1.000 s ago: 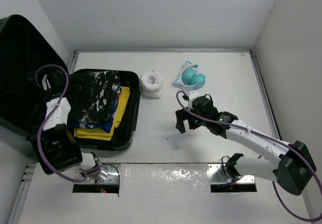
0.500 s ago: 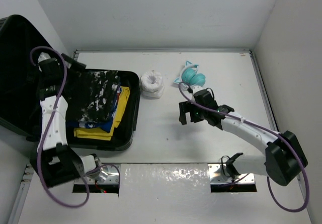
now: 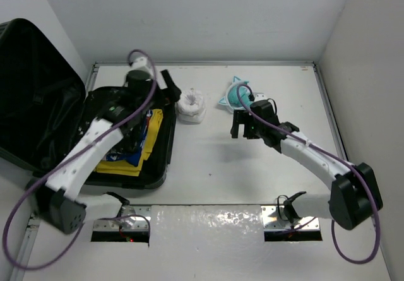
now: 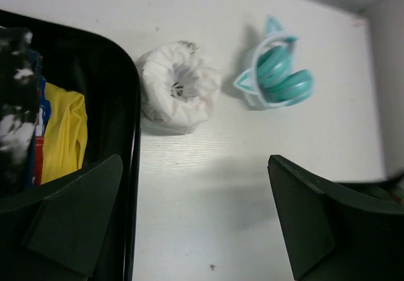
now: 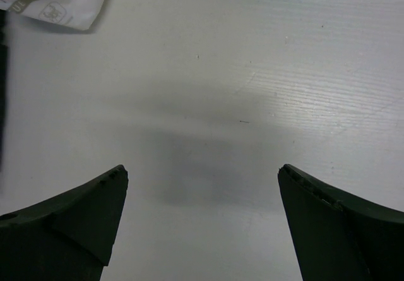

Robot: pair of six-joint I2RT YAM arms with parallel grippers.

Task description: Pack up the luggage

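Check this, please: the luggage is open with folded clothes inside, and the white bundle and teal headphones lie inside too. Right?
Not quite. The white bundle and the teal headphones lie on the table, outside the luggage; the left wrist view shows it. The luggage is open with folded clothes inside.

Open luggage (image 3: pixel 166 143) at left of table (image 3: pixel 208 167), folded clothes (image 3: pixel 126 165) stacked inside.
Just right of its far corner, a rolled bundle (image 3: pixel 190 105); further right, headphones (image 3: pixel 237 96), both toward the back.

White table (image 3: pixel 208 167) carries luggage (image 3: pixel 165 149), white bundle (image 3: pixel 190 104), teal headphones (image 3: pixel 235 95).
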